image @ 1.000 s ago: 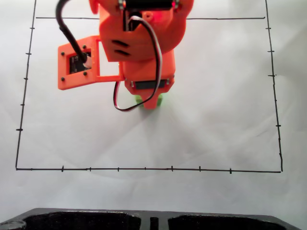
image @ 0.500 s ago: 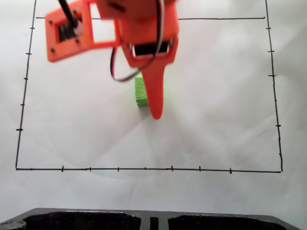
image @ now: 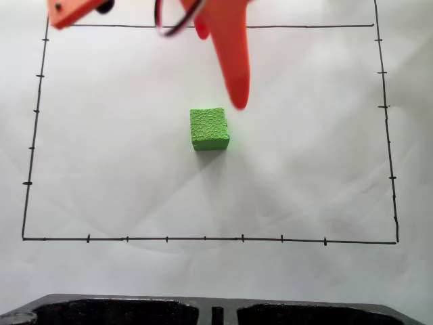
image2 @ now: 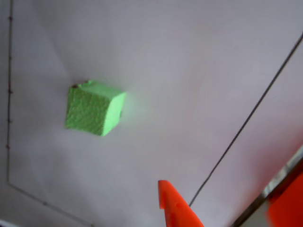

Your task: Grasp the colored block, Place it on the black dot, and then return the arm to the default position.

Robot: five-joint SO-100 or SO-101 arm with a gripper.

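The green cube point(image: 209, 128) sits by itself on the white paper near the middle of the drawn rectangle, and nothing touches it. In the wrist view the cube point(image2: 93, 113) lies at left centre. The black dot is hidden; a tiny dark speck shows at the cube's upper left corner in the wrist view. My orange gripper point(image: 222, 68) hangs above and behind the cube, its long pointed finger point(image: 233, 61) ending just up and right of it. The jaws stand apart and hold nothing. One orange fingertip point(image2: 171, 208) enters the wrist view from the bottom.
A thin black border with tick marks point(image: 203, 238) frames the paper. A black moulded part point(image: 135, 311) runs along the bottom edge of the fixed view. White paper lies free on all sides of the cube.
The arm has lifted and pulled back toward the top of the fixed view, uncovering the cube. The cube stays where it was set down.
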